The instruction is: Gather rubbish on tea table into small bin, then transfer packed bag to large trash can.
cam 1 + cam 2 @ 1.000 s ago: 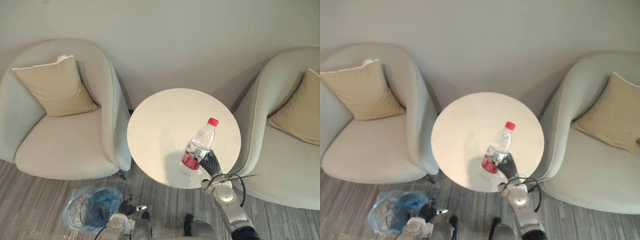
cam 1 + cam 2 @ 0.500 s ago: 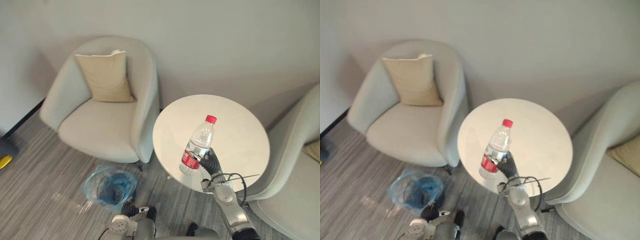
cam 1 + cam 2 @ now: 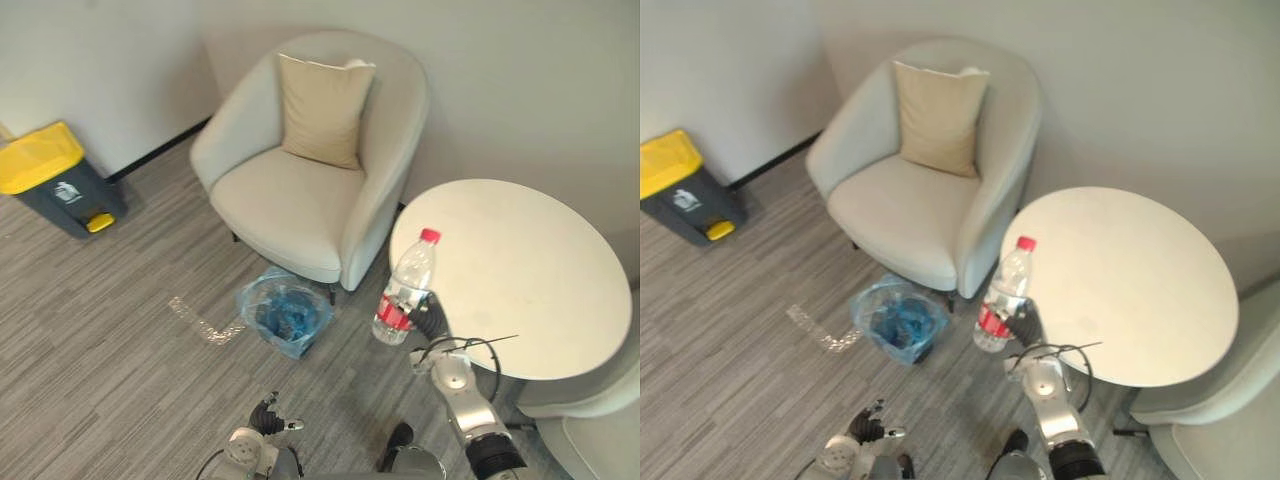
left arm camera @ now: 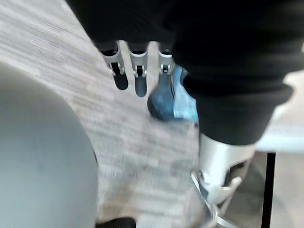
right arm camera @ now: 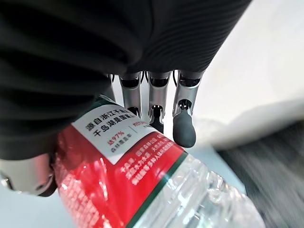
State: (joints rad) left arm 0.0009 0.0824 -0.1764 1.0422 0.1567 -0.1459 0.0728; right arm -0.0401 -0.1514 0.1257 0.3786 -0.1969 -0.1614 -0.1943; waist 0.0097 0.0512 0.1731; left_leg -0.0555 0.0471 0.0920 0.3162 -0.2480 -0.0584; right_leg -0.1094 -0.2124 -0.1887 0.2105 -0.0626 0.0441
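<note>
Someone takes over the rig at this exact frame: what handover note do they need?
Right hand: shut on the clear plastic bottle with red cap and red label, held roughly upright at the round white table's edge nearest the bin.
Left hand: open, empty, low over the floor.
Small bin lined with a bluish clear bag: on the floor before the pale armchair.
Dark grey large trash can with yellow lid: by the wall.
Done: bottle picked up. Left: drop it into the bin, then carry the bag to the large can.
</note>
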